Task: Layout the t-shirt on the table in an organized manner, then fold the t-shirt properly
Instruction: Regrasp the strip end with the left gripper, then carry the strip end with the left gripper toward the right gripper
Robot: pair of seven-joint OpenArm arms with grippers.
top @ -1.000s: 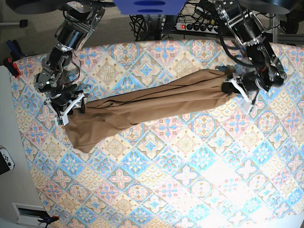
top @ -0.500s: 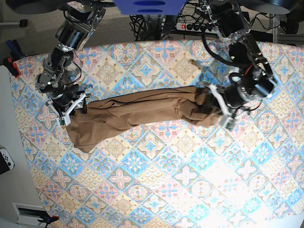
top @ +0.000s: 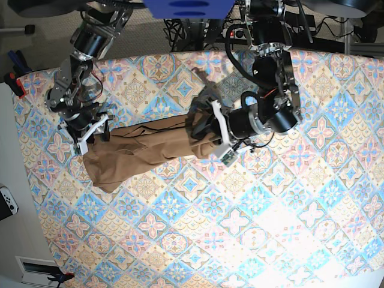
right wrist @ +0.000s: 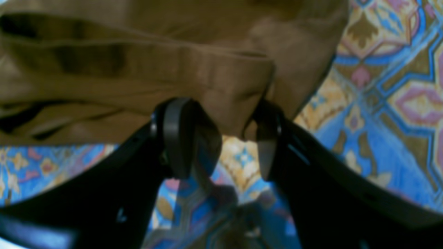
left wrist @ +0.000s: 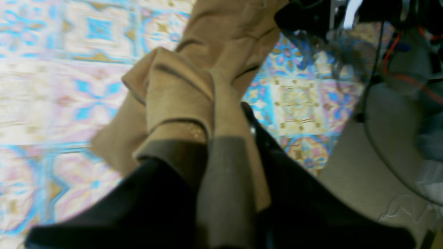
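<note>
T-shirt point(top: 150, 150): bunched into a long tan band across the upper-middle of the table point(top: 240, 228), running from the base view's left toward its centre. Widest at the left end, where a loose flap spreads flat on the patterned cloth. Doubled back on itself at the centre end.

Left gripper point(top: 213, 135): at the centre of the base view, clamped together on the doubled end of the t-shirt. Confirmed in the left wrist view: black fingers point(left wrist: 277, 166) pressed against both sides of a thick fold of tan fabric point(left wrist: 193, 114), hem layers stacked above the grip. Fabric lifted clear of the table there, patterned cloth point(left wrist: 62, 86) visible below and to both sides.

Right gripper point(top: 90, 129): at the base view's left, at the top edge of the shirt's wide end. In the right wrist view, pads point(right wrist: 180, 135) standing partly apart, with a fold of tan cloth point(right wrist: 235, 100) lying between the tips. Contact of the pads with that fold appears likely but cannot be told for certain, view blurred.

Power strip point(top: 237, 33): beyond the left table edge, at the base view's far left.
</note>
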